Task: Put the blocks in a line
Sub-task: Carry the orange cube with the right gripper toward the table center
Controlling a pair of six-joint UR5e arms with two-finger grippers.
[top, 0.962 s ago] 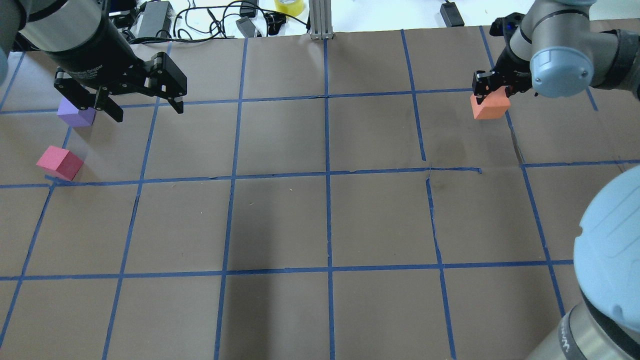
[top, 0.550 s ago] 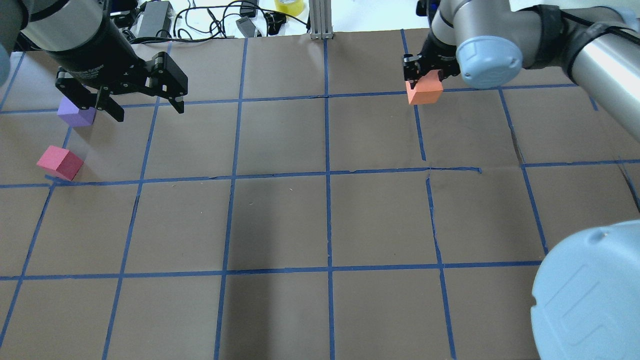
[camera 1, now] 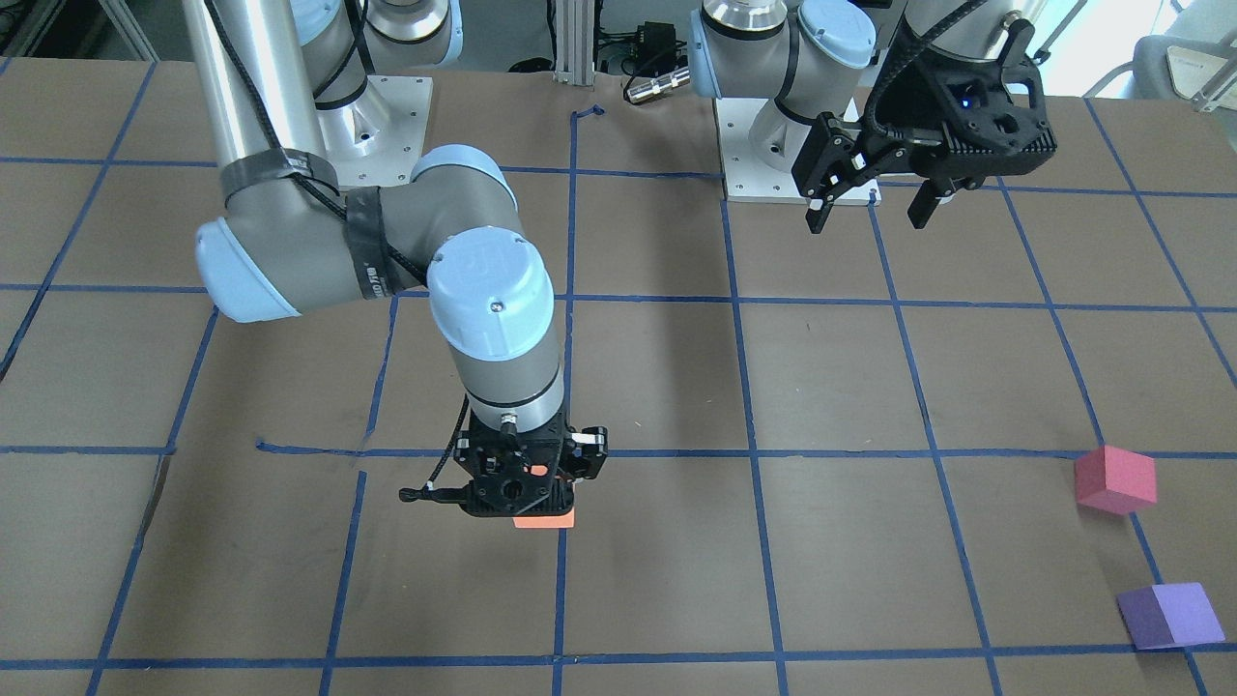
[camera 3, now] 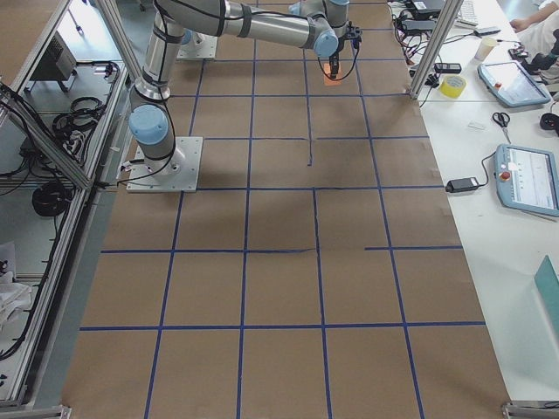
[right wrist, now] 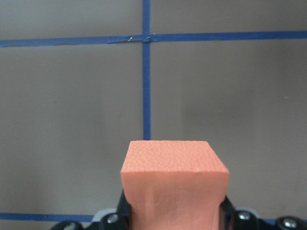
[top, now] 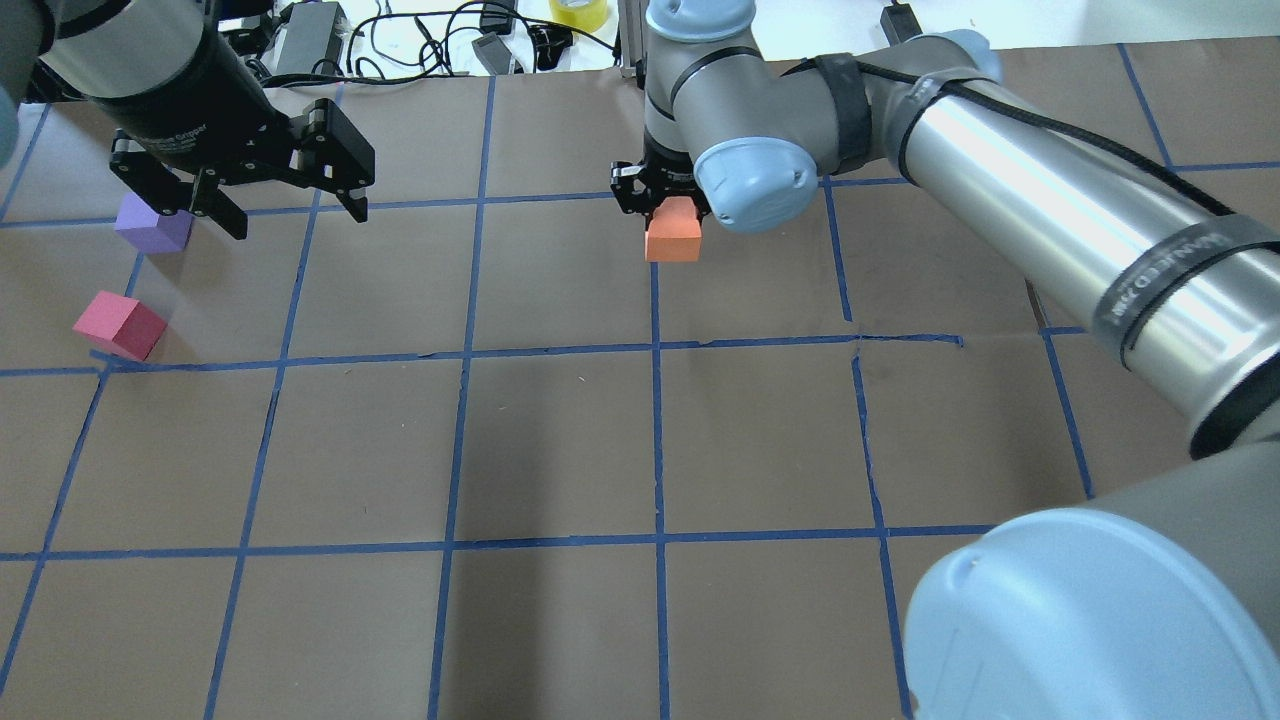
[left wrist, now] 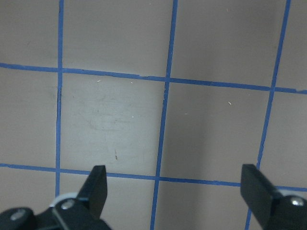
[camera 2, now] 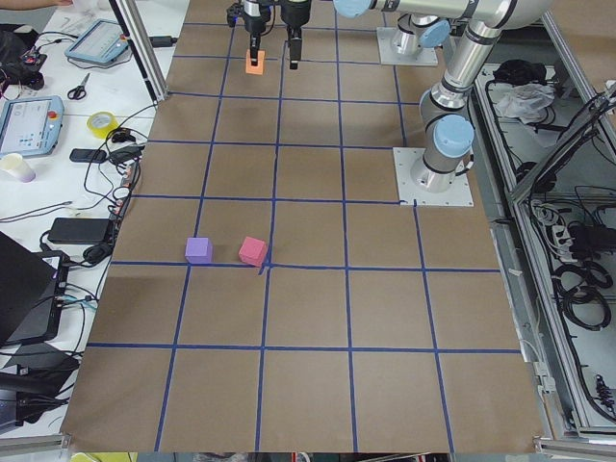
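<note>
My right gripper (top: 668,212) is shut on the orange block (top: 672,238) and holds it above the table's centre tape line at the far side. The block also shows in the front view (camera 1: 544,520) and at the bottom middle of the right wrist view (right wrist: 173,177). My left gripper (top: 297,225) is open and empty and hovers high over bare table, well away from the purple block (top: 152,225). Its fingers (left wrist: 96,187) frame bare table in the left wrist view. The pinkish-red block (top: 118,325) lies in front of the purple one, at the table's left edge, apart from it.
Brown paper with a blue tape grid (top: 655,345) covers the table. Cables, power bricks and a yellow tape roll (top: 578,12) lie beyond the far edge, by an aluminium post (top: 640,40). My right arm (top: 1000,170) stretches across the right half.
My right gripper has carried the orange block leftward from the far right to the centre line. The left gripper and the other two blocks have stayed where they were.
</note>
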